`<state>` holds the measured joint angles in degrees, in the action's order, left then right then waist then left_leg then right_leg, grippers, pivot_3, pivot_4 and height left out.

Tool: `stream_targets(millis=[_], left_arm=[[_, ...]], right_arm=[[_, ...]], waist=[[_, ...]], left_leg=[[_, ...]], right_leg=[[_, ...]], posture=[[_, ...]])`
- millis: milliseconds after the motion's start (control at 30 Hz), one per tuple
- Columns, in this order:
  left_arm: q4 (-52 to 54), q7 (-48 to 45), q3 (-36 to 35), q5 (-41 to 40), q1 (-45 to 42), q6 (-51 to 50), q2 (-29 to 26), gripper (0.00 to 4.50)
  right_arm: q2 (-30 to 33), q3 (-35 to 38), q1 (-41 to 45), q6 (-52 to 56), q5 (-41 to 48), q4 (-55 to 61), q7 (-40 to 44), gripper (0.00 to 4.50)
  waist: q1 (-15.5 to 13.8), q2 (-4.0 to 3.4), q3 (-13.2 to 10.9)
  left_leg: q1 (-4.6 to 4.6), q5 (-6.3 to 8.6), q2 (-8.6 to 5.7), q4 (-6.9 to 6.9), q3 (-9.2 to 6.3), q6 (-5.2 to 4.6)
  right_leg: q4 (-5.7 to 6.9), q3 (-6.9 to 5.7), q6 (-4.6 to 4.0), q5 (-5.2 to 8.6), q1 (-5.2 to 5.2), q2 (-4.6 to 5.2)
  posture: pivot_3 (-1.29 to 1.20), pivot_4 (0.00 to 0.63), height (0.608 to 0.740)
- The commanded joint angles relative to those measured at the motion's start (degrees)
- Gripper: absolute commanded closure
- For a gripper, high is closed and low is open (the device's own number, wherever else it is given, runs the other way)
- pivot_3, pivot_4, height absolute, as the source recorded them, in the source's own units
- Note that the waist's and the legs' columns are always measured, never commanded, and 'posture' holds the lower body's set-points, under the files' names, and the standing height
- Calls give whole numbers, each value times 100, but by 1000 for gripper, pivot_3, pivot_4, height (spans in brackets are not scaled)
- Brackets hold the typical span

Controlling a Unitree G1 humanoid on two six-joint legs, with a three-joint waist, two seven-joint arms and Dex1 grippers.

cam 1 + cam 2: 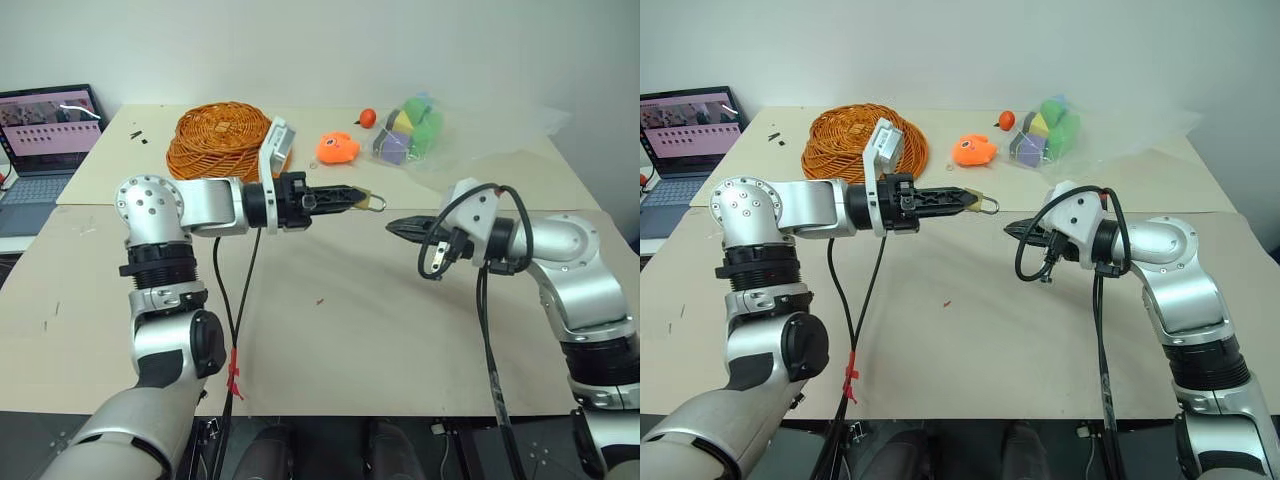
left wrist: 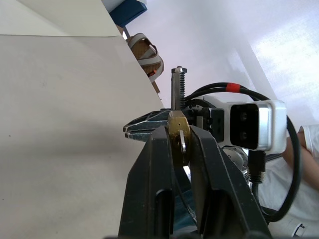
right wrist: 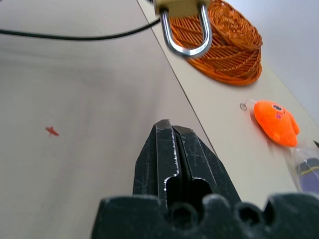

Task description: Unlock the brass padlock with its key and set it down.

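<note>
1. Right wrist view: the right gripper (image 3: 172, 130) is seen with its two black fingers pressed together, and nothing can be made out between them; whether a key is pinched there cannot be told.
2. Just beyond those closed tips, held up above the table (image 1: 330, 340), the brass padlock (image 3: 183, 20) is found with its silver shackle (image 3: 188, 37) pointing back toward them and still closed, so the lock is judged not yet opened.
3. The padlock is pinched by its body between the fingers of the left gripper (image 1: 358, 199), which is held level and aimed across at the right gripper; a clear gap is left between shackle and right fingertips.
4. The step in hand is judged to be the bringing of key and lock together. Before any approach, it should be confirmed that a key is actually held, since none is visible.
5. The keyhole is not shown in any view; because the shackle end faces the right gripper, the lock probably has to be turned so that its opposite end is presented.
6. The left pinch should be kept firm and still, as the body is small and could twist or slip under a push.
7. Farther off past the padlock, the wicker basket (image 3: 227, 47) and the orange toy (image 3: 275, 121) are left alone.
</note>
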<state>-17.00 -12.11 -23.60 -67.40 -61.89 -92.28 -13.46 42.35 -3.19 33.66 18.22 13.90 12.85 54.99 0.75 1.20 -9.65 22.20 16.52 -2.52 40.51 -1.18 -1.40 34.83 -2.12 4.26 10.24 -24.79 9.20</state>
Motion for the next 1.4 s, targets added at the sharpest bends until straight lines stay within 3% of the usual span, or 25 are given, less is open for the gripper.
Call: stream_targets(millis=[33,400,1400], left_arm=[[116,-17,-59,-91,-61,-22,59,4490],[126,-102,-26,24,-57,29,88,4490],[277,-200,-48,164,74,-21,165,4490]], right_arm=[[7,217,233,128,160,321,-88,4418],[76,338,575,634,469,653,-136,4418],[179,404,686,692,595,573,-93,4418]], waist=[[-1,0,0],[-1,0,0],[0,0,0]], left_leg=[[0,0,0,0,0,0],[0,0,0,0,0,0],[1,0,-1,0,0,-1]], right_leg=[[0,0,0,0,0,0],[0,0,0,0,0,0],[0,0,0,0,0,0]], posture=[[0,150,740],[0,150,740],[0,150,740]])
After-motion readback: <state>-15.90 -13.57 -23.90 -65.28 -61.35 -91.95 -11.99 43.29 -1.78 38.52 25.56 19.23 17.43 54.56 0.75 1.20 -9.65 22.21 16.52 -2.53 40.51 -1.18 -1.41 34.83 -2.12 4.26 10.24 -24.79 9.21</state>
